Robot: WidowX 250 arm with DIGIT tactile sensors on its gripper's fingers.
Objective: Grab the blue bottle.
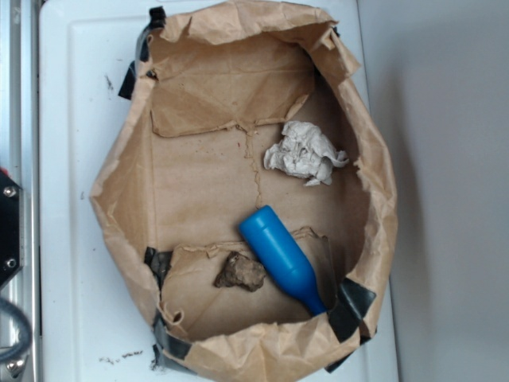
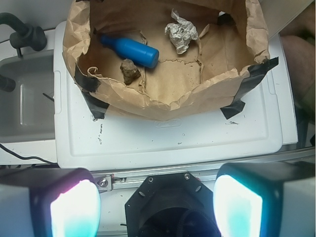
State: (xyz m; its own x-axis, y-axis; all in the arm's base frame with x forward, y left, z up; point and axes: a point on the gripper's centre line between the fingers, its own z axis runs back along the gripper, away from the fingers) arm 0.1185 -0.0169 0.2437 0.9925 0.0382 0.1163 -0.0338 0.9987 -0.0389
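Observation:
The blue bottle lies on its side on the floor of a brown paper bag tray, neck pointing toward the taped corner. From the wrist camera the blue bottle shows at the upper left inside the bag tray. My gripper hangs well back from the bag, over the black base plate, open with its glowing pads wide apart and nothing between them. The gripper is out of the exterior view.
A brown rock-like lump sits just beside the bottle. A crumpled white paper wad lies farther along the bag floor. The bag rests on a white lid. A grey sink is to the left.

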